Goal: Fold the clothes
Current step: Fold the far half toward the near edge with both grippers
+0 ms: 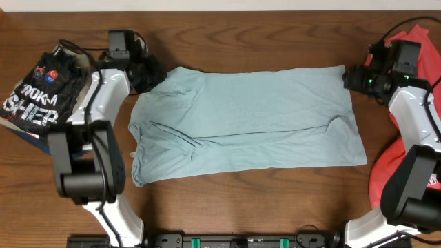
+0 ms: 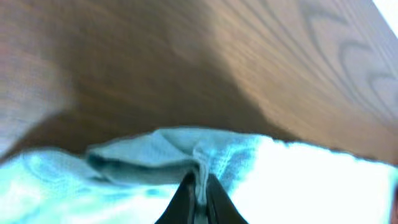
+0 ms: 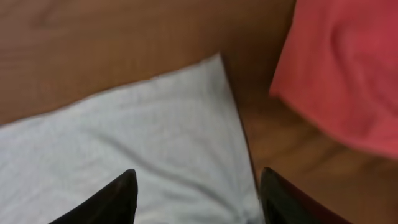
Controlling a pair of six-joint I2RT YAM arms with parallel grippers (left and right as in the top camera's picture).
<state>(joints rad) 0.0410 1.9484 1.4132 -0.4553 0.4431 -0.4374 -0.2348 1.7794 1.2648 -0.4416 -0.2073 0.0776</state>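
Closest to the lens, the left fingers [image 2: 200,198] are pressed together on a raised pleat of the pale blue-grey T-shirt [image 1: 248,117], pinching it at the far shoulder corner, by the neck end. From there the shirt lies spread sideways over the wooden bench [image 1: 262,200], mostly flat, with the near sleeve tucked in and a few long creases running toward the hem. It looks thin, light and limp. I judge it will sag between any two held points, bunch if pulled from one side only, and slide easily on the smooth wood. Corners and stitched edges are the sensible holds, since doubled cloth gives more to bite on than a single layer. At the hem end the right fingers [image 3: 198,186] stand spread apart above the far hem corner, gripping nothing; that corner is the natural match for the left pinch. Beyond them a red T-shirt [image 3: 348,68] lies heaped at the bench's right edge, apart from the blue one.
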